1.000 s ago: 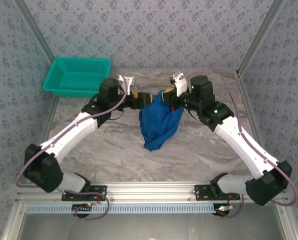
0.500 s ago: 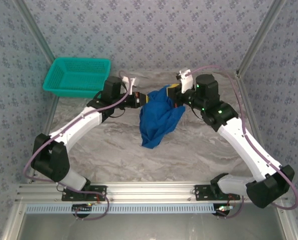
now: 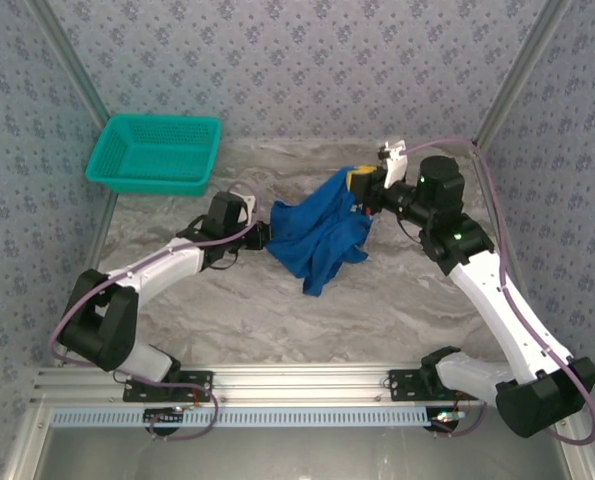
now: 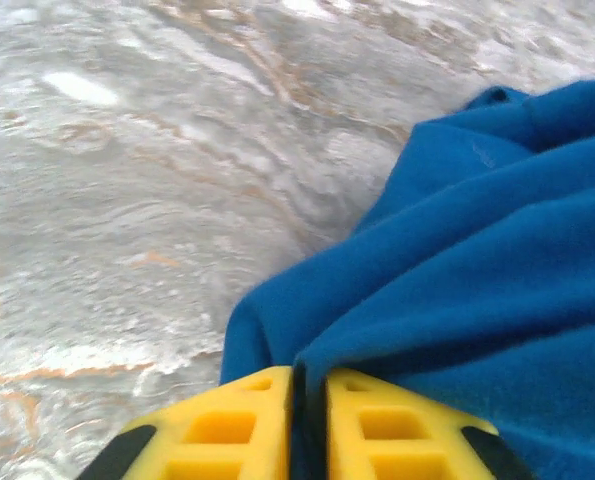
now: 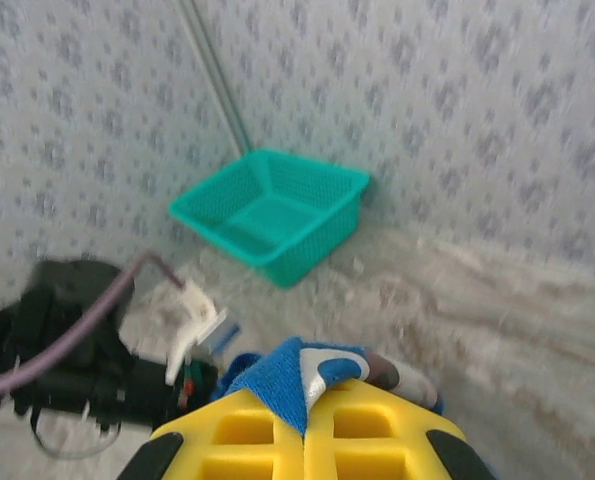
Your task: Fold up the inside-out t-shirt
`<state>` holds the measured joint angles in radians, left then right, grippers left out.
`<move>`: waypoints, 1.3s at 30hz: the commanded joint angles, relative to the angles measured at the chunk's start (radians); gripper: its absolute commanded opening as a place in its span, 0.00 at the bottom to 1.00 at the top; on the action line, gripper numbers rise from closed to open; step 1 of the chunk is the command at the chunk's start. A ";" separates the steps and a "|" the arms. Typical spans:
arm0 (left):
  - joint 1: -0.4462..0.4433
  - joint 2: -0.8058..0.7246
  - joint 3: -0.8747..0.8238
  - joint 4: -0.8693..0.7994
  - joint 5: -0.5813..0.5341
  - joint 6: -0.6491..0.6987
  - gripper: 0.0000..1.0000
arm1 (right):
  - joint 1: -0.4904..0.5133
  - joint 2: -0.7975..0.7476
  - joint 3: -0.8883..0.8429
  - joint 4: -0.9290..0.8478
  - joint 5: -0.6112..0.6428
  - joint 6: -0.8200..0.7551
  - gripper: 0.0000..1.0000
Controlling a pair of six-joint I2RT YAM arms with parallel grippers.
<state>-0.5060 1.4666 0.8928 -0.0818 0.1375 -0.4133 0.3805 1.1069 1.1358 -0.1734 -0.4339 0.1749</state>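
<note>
- The left gripper (image 4: 308, 388) has its yellow jaws pressed nearly together on a fold of the royal-blue soft cotton t-shirt (image 3: 317, 235). The cloth bulges just beyond its tips and off to their right.
- The right gripper (image 5: 304, 398) is clenched on another edge, with part of a white print showing right at the jaw tips.
- Between the two sets of jaws the t-shirt hangs slack and crumpled. Its lower end seems to trail onto the grey marbled tabletop (image 3: 277, 310).
- To my eye it is light and limp. It will sag, twist and slip out of a shallow pinch, but it won't break.
- It is best taken at a hem or shoulder seam, where doubled fabric gives the jaws more to bite.
- The teal plastic mesh basket (image 3: 157, 150) sits well beyond the right jaws, apart from the cloth.
</note>
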 commanded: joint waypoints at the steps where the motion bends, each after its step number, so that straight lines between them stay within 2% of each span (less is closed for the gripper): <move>1: 0.006 -0.085 -0.015 -0.031 -0.097 0.022 0.39 | -0.016 -0.019 -0.031 -0.110 -0.091 -0.022 0.00; 3: 0.002 -0.149 -0.035 0.016 -0.038 0.028 0.51 | -0.015 -0.008 -0.028 -0.123 -0.125 -0.029 0.00; 5: 0.000 -0.214 -0.057 0.056 -0.037 0.015 0.60 | -0.011 0.006 -0.011 -0.133 -0.119 -0.023 0.00; 8: -0.007 -0.291 -0.105 0.178 0.023 0.028 0.75 | -0.004 0.019 -0.004 -0.128 -0.153 -0.043 0.00; 9: -0.008 -0.287 -0.104 0.208 0.066 0.033 0.78 | -0.004 0.019 -0.011 -0.143 -0.152 -0.057 0.00; 12: -0.017 -0.196 -0.002 0.116 0.147 0.041 0.77 | -0.002 0.010 -0.044 -0.235 -0.072 -0.054 0.00; 14: -0.036 -0.139 0.064 0.020 0.108 0.009 0.75 | 0.003 -0.015 -0.084 -0.309 0.017 0.010 0.00; 17: -0.076 -0.094 0.102 -0.109 0.065 -0.084 0.74 | 0.089 -0.081 -0.208 -0.391 0.207 0.132 0.00; 21: -0.169 -0.051 0.064 -0.147 0.075 -0.146 0.79 | 0.221 -0.137 -0.359 -0.469 0.415 0.289 0.00; 24: -0.187 -0.004 0.055 -0.143 0.142 -0.182 0.79 | 0.248 -0.164 -0.431 -0.502 0.481 0.390 0.04; 28: -0.213 0.066 0.070 -0.163 0.141 -0.186 0.78 | 0.263 -0.160 -0.469 -0.560 0.546 0.493 0.08; 34: -0.253 0.151 0.121 -0.190 0.130 -0.165 0.69 | 0.258 -0.110 -0.354 -0.649 0.693 0.434 0.25; 36: -0.259 0.167 0.115 -0.179 0.142 -0.171 0.61 | 0.263 -0.083 -0.288 -0.650 0.717 0.353 0.34; 39: -0.259 0.164 0.093 -0.128 0.144 -0.198 0.45 | 0.305 -0.057 -0.224 -0.572 0.707 0.205 0.43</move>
<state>-0.7616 1.6329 0.9737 -0.2356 0.2661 -0.5900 0.6502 1.0344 0.8337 -0.7879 0.2207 0.5247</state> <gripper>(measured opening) 0.493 0.411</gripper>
